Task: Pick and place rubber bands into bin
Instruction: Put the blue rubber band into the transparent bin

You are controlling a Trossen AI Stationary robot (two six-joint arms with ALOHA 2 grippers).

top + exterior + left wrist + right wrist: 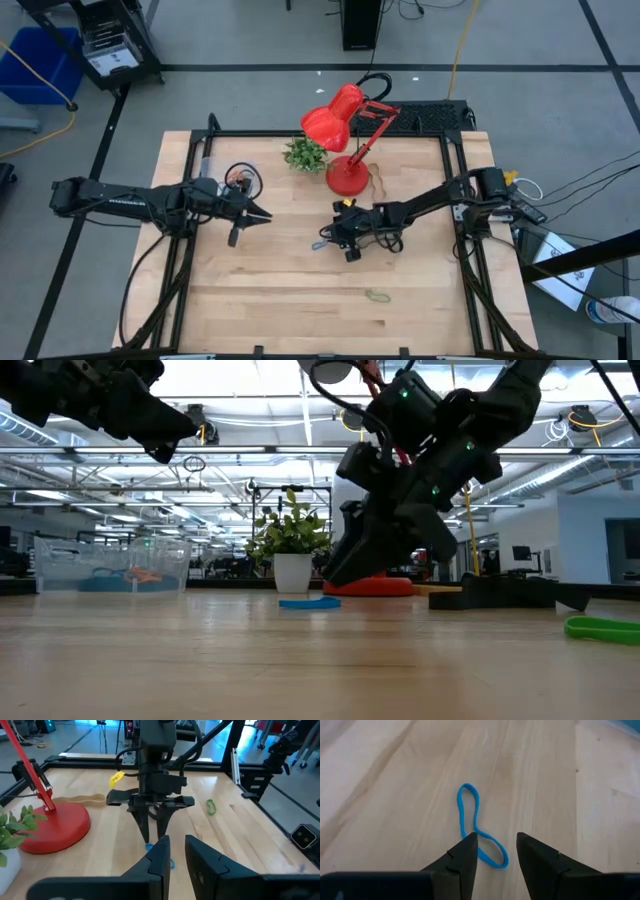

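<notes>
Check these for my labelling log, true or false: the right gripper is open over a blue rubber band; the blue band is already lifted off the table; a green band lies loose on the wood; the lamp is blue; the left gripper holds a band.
1. The right gripper is open over the blue rubber band. True.
2. The blue band is lifted. False: it lies flat on the table.
3. A green rubber band lies loose on the wood. True.
4. The lamp is blue. False: it is red.
5. The left gripper holds a band. False: it is open and empty.
</notes>
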